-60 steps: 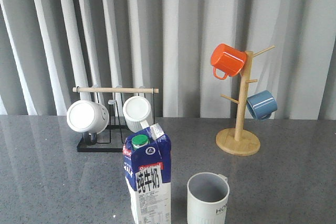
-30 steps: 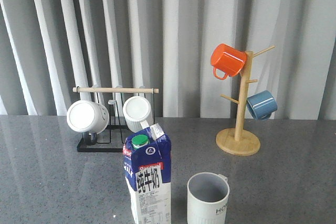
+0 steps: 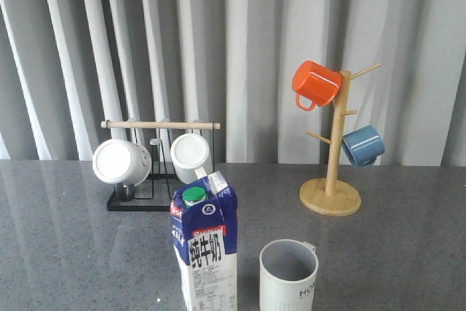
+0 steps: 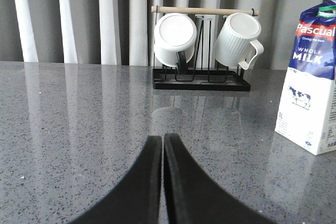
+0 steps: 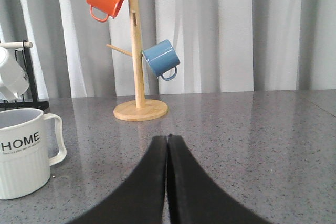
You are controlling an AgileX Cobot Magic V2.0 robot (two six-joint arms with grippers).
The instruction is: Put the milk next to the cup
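Observation:
The milk, a tall dark-blue and white carton with a green cap, stands upright at the front of the table, just left of the cup. The milk also shows in the left wrist view. The cup, an off-white ribbed mug with "HOME" lettering, also shows in the right wrist view. My left gripper is shut and empty, low over the table, apart from the milk. My right gripper is shut and empty, apart from the cup. Neither gripper shows in the front view.
A black rack with a wooden bar holds two white mugs at the back left. A wooden mug tree at the back right carries an orange mug and a blue mug. Grey curtains hang behind the table.

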